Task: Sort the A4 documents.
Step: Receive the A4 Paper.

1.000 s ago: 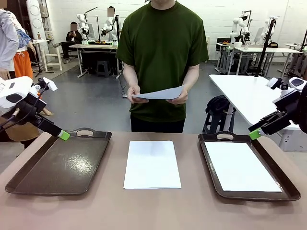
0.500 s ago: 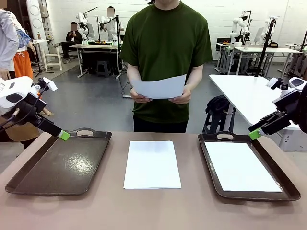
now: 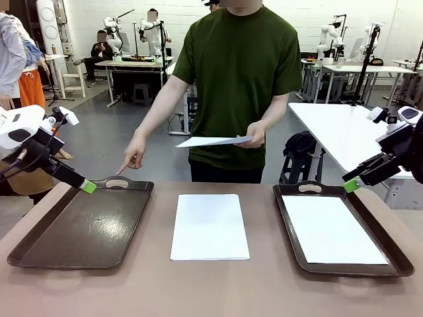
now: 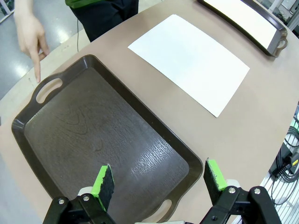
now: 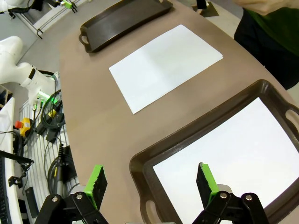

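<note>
Paper is spread flat on the counter (image 3: pixel 211 290): the middle sheet (image 3: pixel 210 226), between two dark trays. In the right tray (image 3: pixel 286 224) a second sheet (image 3: pixel 332 229) is laid. The left gripper (image 4: pixel 160 181) and right gripper (image 5: pixel 152 185) are hung over the trays' far corners, jaws spread wide apart. Farther back, the left tray (image 3: pixel 79 231) is pointed at by a person's hand (image 3: pixel 134 153), and a third sheet (image 3: pixel 215 140) is held in the other hand (image 3: pixel 254 135).

White arms (image 3: pixel 18 127), black jaws, green pads (image 4: pixel 103 186)

front camera faces person (image 3: pixel 238 79) across table (image 3: pixel 211 290); both wrist cameras look down; all share middle sheet (image 3: pixel 210 226)
</note>
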Motion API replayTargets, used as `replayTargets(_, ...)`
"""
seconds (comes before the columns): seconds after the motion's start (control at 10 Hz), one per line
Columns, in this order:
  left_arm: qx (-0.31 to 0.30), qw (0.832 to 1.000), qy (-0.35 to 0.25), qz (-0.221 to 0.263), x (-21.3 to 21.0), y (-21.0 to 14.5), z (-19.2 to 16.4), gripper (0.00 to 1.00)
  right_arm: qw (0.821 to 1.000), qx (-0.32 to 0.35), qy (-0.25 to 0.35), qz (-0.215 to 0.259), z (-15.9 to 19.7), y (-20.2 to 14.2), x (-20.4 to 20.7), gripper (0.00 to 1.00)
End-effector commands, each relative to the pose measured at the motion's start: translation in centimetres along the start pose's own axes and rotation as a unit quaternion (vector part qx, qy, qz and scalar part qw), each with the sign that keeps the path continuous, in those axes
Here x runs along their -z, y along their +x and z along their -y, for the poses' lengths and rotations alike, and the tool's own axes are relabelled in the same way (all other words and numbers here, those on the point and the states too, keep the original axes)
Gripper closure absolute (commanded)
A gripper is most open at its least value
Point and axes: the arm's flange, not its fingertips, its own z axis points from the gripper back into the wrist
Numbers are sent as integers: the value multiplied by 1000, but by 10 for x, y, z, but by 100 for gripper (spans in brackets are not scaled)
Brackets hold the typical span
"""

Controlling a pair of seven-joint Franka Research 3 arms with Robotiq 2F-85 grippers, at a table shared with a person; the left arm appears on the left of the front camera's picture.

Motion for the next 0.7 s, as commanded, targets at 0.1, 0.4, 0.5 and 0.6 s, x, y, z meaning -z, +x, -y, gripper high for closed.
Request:
replayTargets(0.1, 6, 1000, -3, 8, 1, -3, -3, 0, 1000, -4, 1, -1, 0, -2, 2, 0)
replayTargets(0.4, 6, 1000, -3, 8, 1, -3, -3, 0, 1000, -4, 1, -1, 0, -2, 2, 0)
replayTargets(0.5, 6, 1000, -3, 8, 1, -3, -3, 0, 1000, -4, 1, -1, 0, -2, 2, 0)
replayTargets(0.6, 6, 1000, -3, 8, 1, -3, -3, 0, 1000, -4, 1, -1, 0, -2, 2, 0)
